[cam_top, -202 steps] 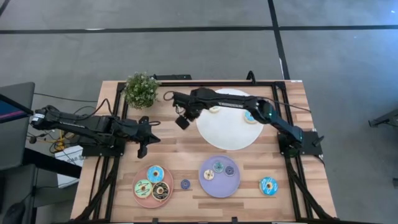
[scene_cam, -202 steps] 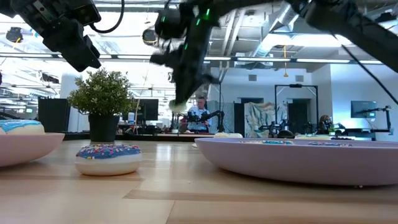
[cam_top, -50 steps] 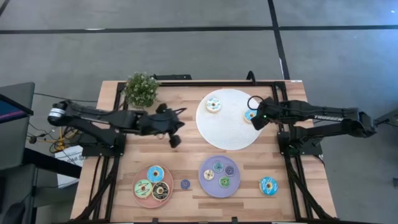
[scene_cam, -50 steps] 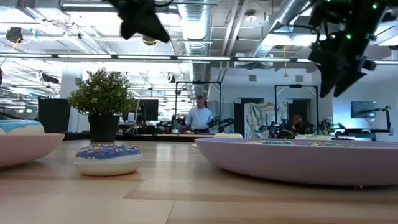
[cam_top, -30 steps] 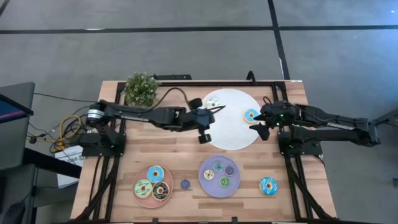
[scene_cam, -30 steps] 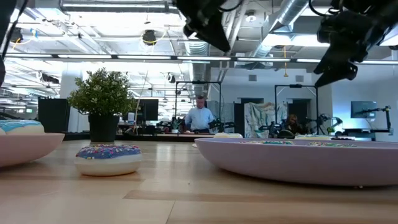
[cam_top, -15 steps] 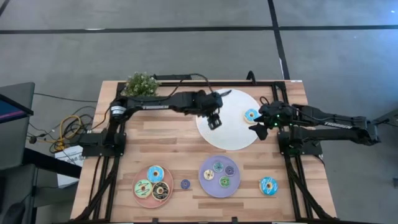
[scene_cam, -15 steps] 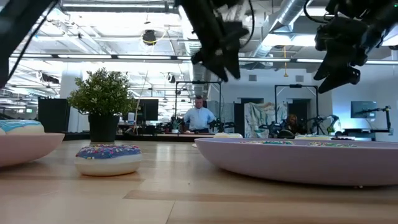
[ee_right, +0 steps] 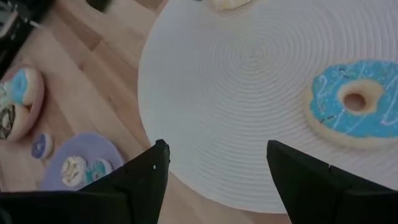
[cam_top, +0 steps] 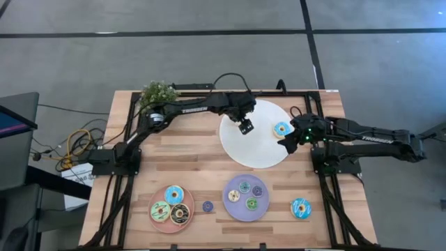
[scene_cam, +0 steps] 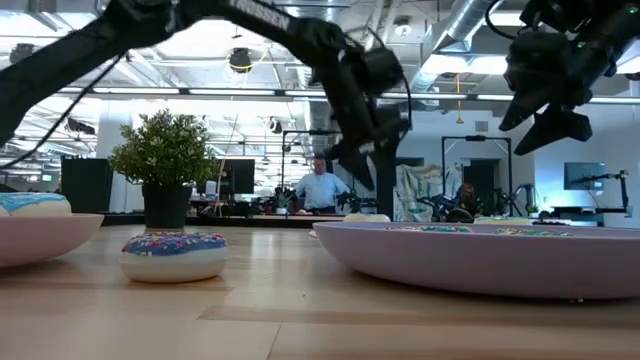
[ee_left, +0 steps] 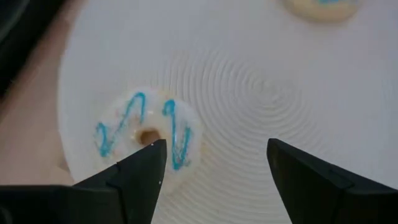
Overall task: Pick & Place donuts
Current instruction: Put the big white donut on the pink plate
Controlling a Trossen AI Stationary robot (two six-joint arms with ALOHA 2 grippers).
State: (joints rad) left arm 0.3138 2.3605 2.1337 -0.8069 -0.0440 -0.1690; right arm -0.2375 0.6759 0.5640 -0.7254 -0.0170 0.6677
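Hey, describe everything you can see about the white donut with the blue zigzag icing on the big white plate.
The white-iced toy ring donut with blue zigzag lines has a small tan centre hole and lies flat near the edge of the large round white ribbed plate. The left claw hangs open above it, not touching. Nothing but the plate touches it.

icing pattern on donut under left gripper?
White icing with blue zigzag lines; left wrist view shows it best.

A white-iced donut [ee_left: 144, 132] carries blue zigzag lines. A blue-iced donut [ee_right: 352, 102] with pale drizzle lies on the ribbed white plate [ee_right: 249, 93]. The surface [cam_top: 188, 164] is light wood planking.
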